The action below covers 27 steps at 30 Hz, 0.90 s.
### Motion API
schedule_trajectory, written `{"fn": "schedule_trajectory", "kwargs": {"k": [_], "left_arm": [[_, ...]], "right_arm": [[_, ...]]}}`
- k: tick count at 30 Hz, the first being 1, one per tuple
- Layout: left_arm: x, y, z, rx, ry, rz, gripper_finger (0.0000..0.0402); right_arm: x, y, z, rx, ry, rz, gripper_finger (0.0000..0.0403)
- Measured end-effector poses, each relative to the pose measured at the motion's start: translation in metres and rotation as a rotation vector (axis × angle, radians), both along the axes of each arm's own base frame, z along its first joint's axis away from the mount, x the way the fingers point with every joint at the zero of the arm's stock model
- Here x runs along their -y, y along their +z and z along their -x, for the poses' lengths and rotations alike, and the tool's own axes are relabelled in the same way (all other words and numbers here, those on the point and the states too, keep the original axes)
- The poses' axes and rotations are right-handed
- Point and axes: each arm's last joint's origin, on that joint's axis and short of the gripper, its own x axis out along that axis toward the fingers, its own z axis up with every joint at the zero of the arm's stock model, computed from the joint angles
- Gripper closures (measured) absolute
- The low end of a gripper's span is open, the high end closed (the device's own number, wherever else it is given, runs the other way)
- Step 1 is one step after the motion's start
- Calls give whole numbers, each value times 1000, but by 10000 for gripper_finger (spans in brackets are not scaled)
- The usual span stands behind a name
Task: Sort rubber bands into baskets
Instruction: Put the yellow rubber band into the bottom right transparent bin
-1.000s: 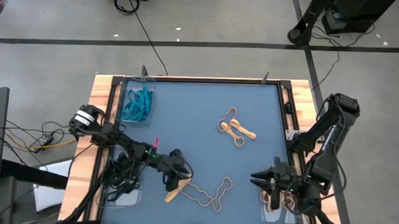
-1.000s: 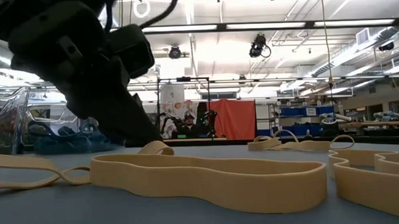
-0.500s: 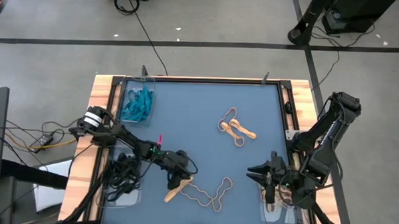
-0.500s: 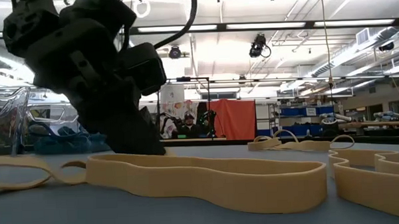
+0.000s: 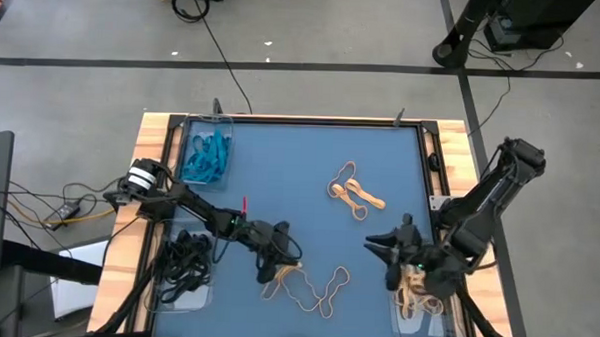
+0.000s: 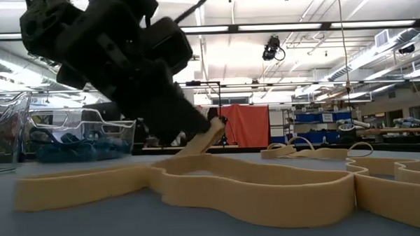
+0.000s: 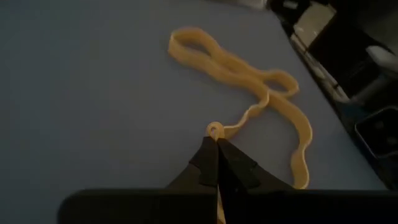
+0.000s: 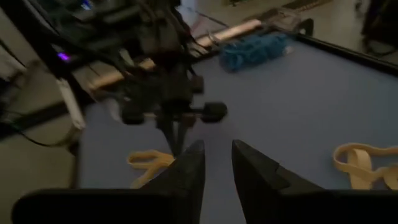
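A long tan rubber band lies tangled on the blue mat near the front edge, and my left gripper is shut on its left end. More tan bands lie mid-table. Teal bands fill the far-left basket. Black bands fill the near-left basket. The near-right basket holds tan bands. My right gripper hovers open beside that basket, holding nothing. My left gripper pinches the tan band's looped end between its two fingertips. The fingers slant down from the table's left. That end is raised off the mat, and the rest of the band lies slack on it.
The wooden table frame borders the mat. Black cables lie by the left arm's base. The right wrist view shows my left gripper ahead and tan bands nearby. Bare mat lies between the two band groups.
My left gripper has moved toward the table's right edge and shut on the tan band's left end. That end has lifted off the mat and drawn toward the rest of the band. My right gripper has moved away from its basket toward the table's left.
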Motion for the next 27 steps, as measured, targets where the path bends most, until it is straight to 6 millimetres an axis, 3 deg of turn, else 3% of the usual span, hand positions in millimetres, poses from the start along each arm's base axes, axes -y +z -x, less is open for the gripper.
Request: {"fn": "schedule_trajectory", "kwargs": {"k": [9, 21, 27], "left_arm": [[-3, 11, -6, 144, 30, -36, 400], [-7, 22, -10, 261, 68, -20, 401], [-16, 31, -12, 298, 105, -32, 401]], "right_arm": [[7, -26, -30, -146, -5, -7, 311], [7, -55, -84, -200, 123, 46, 228], [18, -68, -105, -232, 163, 41, 217]]}}
